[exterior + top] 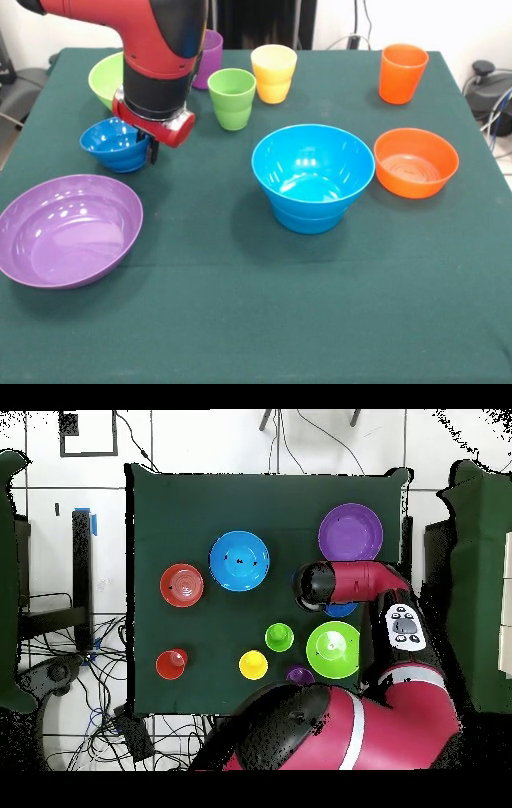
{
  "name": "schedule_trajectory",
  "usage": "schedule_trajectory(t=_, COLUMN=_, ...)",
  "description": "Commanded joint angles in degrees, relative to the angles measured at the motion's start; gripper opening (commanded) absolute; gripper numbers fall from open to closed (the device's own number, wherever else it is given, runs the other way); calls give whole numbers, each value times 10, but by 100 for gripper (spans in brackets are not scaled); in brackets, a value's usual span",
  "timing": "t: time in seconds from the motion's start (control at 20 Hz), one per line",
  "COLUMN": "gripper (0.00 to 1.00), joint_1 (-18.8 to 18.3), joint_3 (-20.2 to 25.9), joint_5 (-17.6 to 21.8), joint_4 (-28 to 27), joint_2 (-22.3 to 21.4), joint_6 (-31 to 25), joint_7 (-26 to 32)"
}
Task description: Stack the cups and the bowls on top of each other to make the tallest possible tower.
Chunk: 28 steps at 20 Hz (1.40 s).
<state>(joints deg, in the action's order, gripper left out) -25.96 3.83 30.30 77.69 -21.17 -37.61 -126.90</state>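
No tower anywhere: all pieces separate on the green tablecloth [240, 320]. Front view, clock read from the large light blue bowl [313, 178] near centre: small orange bowl [416, 162] just beside at 3; orange cup [402, 74] at 1, well apart; yellow cup [274, 73] at 12 and green cup [232, 98] at 11, the two nearly touching; large purple bowl [69, 230] at 8; small dark blue bowl [118, 145] at 9.

Gripper [150, 149] down at the dark blue bowl's right rim, one dark finger against the outside wall; spread or pinching, cannot tell. Behind the red and black arm [160, 56], only slivers of the lime green bowl [104, 78] and the purple cup [210, 56] in the front view.

Overhead view: lime green bowl [333, 649] shown whole, purple cup [299, 675] at its 8, partly under the arm. Conversely, dark blue bowl [341, 610] reduced to a thin blue edge under the wrist, gripper itself hidden there. Also there: light blue bowl [239, 560], orange bowl [182, 584], orange cup [171, 664], yellow cup [253, 665], green cup [279, 637], purple bowl [350, 532].
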Motion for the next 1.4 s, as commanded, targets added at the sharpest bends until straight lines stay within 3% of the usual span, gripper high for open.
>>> schedule_trajectory(t=0.05, gripper=0, joint_1=6, joint_3=43, joint_5=35, joint_4=-29, joint_2=27, joint_6=-26, joint_7=108)
schedule_trajectory(t=0.45, gripper=0, joint_1=-5, joint_3=104, joint_5=-33, joint_4=33, joint_2=-64, joint_6=-44, joint_7=109)
schedule_trajectory(t=0.75, gripper=0, joint_1=8, joint_3=119, joint_5=-68, joint_4=48, joint_2=-123, joint_6=-88, joint_7=97)
schedule_trajectory(t=1.4, gripper=0, joint_1=57, joint_3=123, joint_5=-132, joint_4=35, joint_2=-186, joint_6=-173, joint_7=44)
